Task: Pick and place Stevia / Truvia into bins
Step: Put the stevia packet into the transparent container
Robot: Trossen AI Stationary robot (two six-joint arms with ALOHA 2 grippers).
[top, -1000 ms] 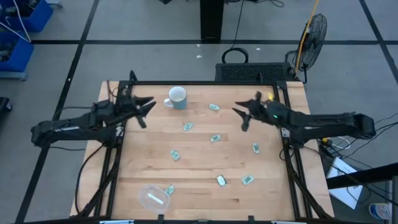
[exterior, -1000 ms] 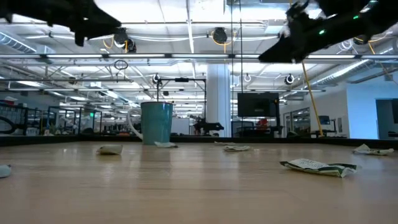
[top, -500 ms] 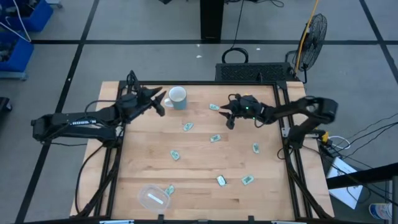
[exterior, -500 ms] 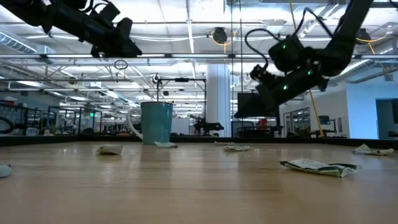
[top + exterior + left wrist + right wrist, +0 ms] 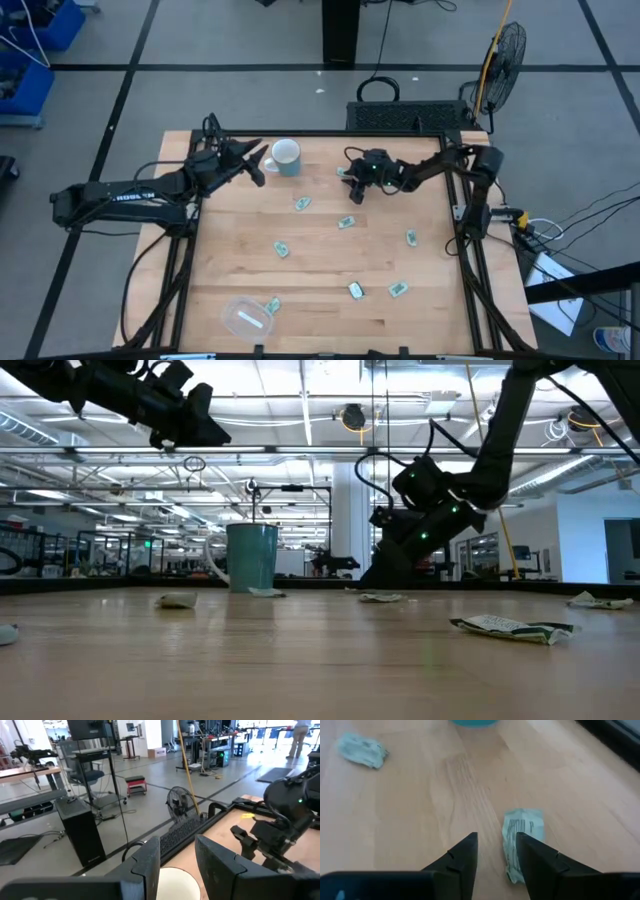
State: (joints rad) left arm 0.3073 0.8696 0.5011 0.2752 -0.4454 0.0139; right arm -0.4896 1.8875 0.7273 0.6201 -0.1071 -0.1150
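Observation:
Several pale green and white Stevia packets lie flat on the wooden table, among them one (image 5: pixel 302 203), one (image 5: pixel 346 222) and one (image 5: pixel 282 248). The clear round bin (image 5: pixel 246 318) sits at the near edge with a packet (image 5: pixel 273 304) beside it. My right gripper (image 5: pixel 352 190) is open and low over the table (image 5: pixel 390 567). A packet (image 5: pixel 522 840) lies just beside one of its fingers (image 5: pixel 535 860), not between them. My left gripper (image 5: pixel 255 160) is open and held high (image 5: pixel 190 425) next to the white and pale blue mug (image 5: pixel 285 156).
The mug (image 5: pixel 250 557) stands near the table's far edge, between the two grippers. More packets lie toward the right and near side (image 5: pixel 411 237), (image 5: pixel 355 290), (image 5: pixel 397 290). A black frame rail (image 5: pixel 330 133) runs along the far edge. Bare wood lies in the middle of the table.
My right gripper has swung from the right side toward the table's left and come down, ending low beside the packet near the mug, with its arm folded back. My left gripper moved a little toward the mug, then stayed still. No packet has moved.

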